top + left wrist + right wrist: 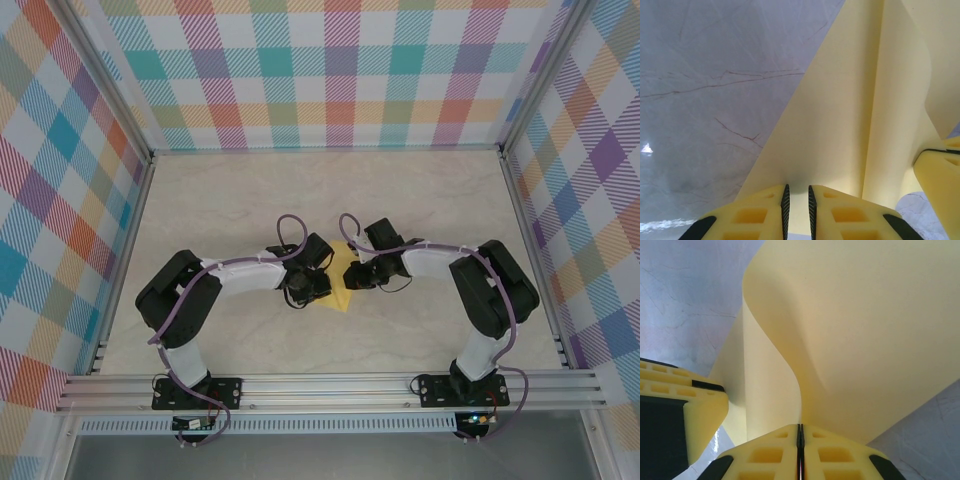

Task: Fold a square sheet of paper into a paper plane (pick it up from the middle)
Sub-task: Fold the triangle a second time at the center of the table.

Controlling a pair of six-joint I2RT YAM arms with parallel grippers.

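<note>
Sheet (pixel 342 292) sits at the table (pixel 420 200) centre, yellow, already part folded: 1 long crease (pixel 875 100) runs up it, and 1 flap (pixel 790 365) bows up off the table in a soft S-curve.

Right gripper (pixel 800 437), just right of table centre: jaws clenched flat together, and the flap rises straight out of the seam, so it reads as pinching the sheet.

Left gripper (pixel 797 197), just left of table centre: jaws nearly together with a slim gap, yellow showing through it. Cannot tell if it actually bites the paper or just straddles the edge.

Likely step: folding the raised flap over along the crease.

To do it well:
- Confirm the left pinch first. If it is loose, the sheet probably slides across the table when the right side pulls.
- The left side should anchor low to the table while the right carries the flap over in 1 smooth arc, with no twist.
- Flap edge should land on the crease before pressing; a skewed edge likely means a crooked plane.
- Low tension throughout, since thin paper tears or kinks easily at the pinch.
- Release only once the flap lies flat on the table.
</note>
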